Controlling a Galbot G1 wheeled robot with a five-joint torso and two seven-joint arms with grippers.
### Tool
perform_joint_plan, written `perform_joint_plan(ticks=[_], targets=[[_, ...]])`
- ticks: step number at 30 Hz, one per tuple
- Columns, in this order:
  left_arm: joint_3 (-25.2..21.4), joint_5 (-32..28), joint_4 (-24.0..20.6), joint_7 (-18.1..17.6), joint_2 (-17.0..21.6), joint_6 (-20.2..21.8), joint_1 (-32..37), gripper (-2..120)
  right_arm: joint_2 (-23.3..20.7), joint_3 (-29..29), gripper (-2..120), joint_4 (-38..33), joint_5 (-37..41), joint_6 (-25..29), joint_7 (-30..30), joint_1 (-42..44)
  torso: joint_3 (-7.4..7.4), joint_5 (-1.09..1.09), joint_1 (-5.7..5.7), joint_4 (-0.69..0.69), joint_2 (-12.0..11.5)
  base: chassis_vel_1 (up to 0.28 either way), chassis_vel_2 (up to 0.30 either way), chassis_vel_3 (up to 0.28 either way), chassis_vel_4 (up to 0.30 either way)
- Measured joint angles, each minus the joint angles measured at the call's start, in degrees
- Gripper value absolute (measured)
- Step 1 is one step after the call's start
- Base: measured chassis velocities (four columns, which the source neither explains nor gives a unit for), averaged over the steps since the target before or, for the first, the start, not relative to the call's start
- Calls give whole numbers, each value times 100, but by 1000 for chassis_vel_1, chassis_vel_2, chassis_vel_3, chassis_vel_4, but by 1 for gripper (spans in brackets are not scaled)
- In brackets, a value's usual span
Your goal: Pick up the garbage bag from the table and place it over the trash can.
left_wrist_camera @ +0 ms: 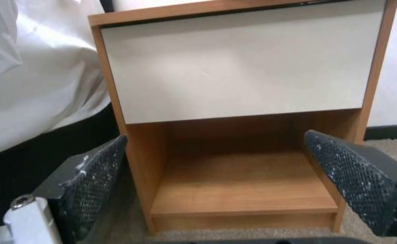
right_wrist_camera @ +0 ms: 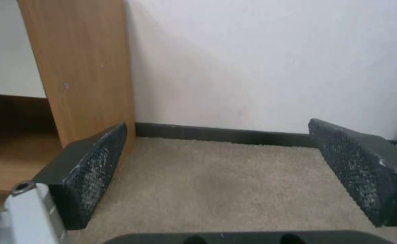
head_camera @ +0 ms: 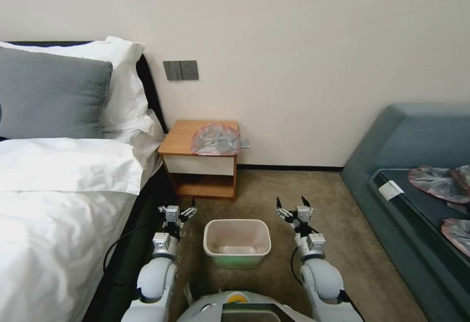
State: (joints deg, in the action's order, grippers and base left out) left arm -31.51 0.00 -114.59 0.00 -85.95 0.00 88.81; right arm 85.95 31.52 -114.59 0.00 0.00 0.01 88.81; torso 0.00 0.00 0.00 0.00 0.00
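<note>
Crumpled garbage bag (head_camera: pixel 215 139) atop table (head_camera: pixel 182 138), centre frame; trash can (head_camera: pixel 237 242) below, lower centre. Flanking it, left gripper (head_camera: pixel 180 210) and right gripper (head_camera: pixel 293 204), spread wide, empty. Likely light, flimsy, slippery; best pinched at pink rim.

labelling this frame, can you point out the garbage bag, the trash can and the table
garbage bag (head_camera: pixel 216 139): head view, middle of the crumpled plastic.
trash can (head_camera: pixel 237 223): head view, far rim.
table (head_camera: pixel 178 138): head view, bare part of the wooden top, left of the bag.
</note>
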Motion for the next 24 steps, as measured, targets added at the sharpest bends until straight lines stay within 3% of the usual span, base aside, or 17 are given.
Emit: perform_joint_plan(ticks=[24], targets=[[0,0,0,0,0,0,0,100,0,0,100,0,-1,0,0,0,0,0,0,0,0,0,0,0,0]])
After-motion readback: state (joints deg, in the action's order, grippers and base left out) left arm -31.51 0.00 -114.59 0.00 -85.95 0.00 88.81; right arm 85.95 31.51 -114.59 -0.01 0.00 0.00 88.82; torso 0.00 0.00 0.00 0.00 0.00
